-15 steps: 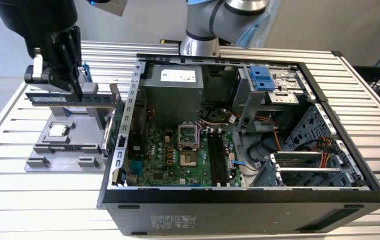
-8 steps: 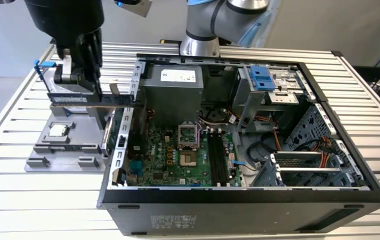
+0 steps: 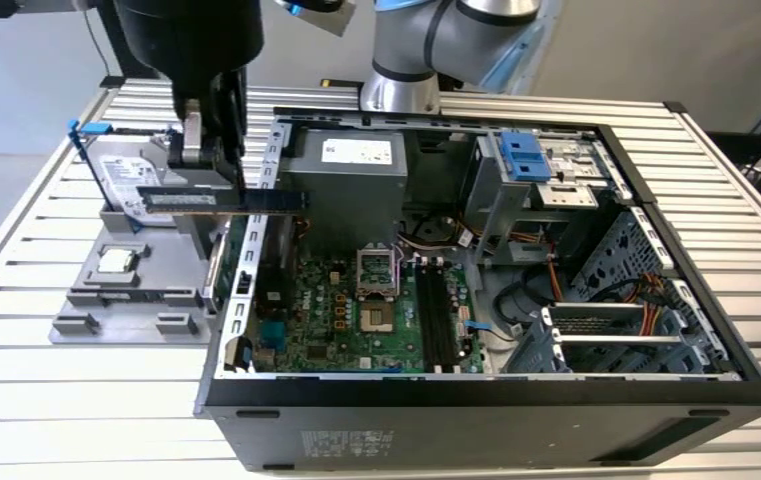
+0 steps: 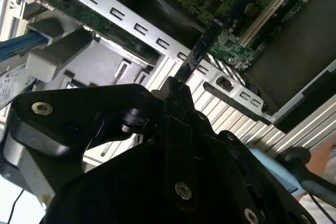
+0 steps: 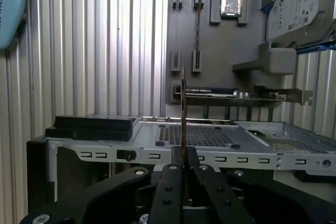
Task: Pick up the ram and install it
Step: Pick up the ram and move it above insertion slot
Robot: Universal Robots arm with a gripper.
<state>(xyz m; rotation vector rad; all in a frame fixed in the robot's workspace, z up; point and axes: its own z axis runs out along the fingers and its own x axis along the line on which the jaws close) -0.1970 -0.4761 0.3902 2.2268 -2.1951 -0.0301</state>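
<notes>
Ram (image 3: pixel 273 200) is up off the table (image 3: pixel 20 400)! In the exterior view it hangs level, clamped near its middle between my fingers (image 3: pixel 227 150). It straddles the wall of the open computer case (image 3: pixel 487 420) on the exterior view's left, just beside the grey holder (image 3: pixel 100 295). The memory slots (image 3: pixel 436 315) lie well apart from it, deeper on the motherboard (image 3: pixel 327 320).

In the second wrist view, the ram (image 4: pixel 197 51) runs edge-on out of my grip, over the case's slotted metal rail (image 4: pixel 136 27).

In the first wrist view it's a thin line (image 5: pixel 183 108) pinched between my fingers (image 5: pixel 169 187), with the holder's CPU chip (image 5: pixel 231 3) and hard drive (image 5: pixel 299 3) beyond.

My worry is the narrow pinch. I reckon a brush against that rail could pivot the ram, and a tilted stick could jam in a slot or scrape its contacts.
</notes>
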